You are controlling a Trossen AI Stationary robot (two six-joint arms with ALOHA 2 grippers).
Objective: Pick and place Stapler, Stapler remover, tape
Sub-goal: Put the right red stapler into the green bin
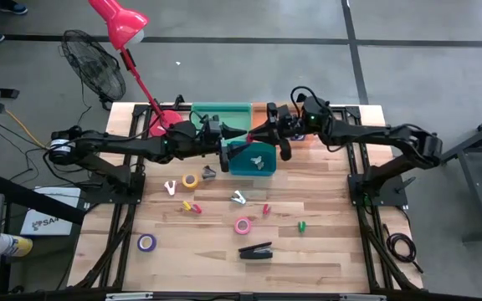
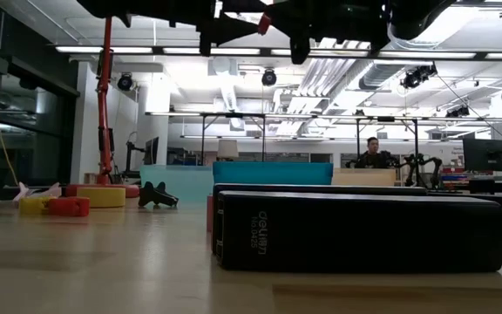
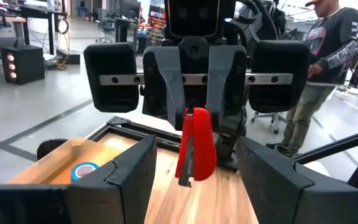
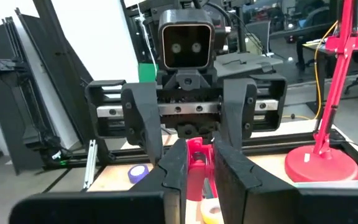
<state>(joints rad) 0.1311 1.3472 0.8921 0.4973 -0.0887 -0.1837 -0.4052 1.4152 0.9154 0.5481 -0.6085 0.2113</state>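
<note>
The right gripper [image 4: 194, 163] is clamped on a red stapler [image 3: 194, 149] remover, raised above the teal bin [image 1: 252, 159] at the back of the table. The stapler remover's long axis runs up and down, across the line to the left gripper [image 3: 194, 180], whose fingers stand apart facing it, the nearer arm for a handover, I'd guess. The black stapler [image 1: 255, 250] lies well apart, at the front.

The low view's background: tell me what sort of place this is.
Probably a robotics lab or open workshop: strip ceiling lights overhead, rows of benches with a monitor, and a person seated at one far back.
</note>
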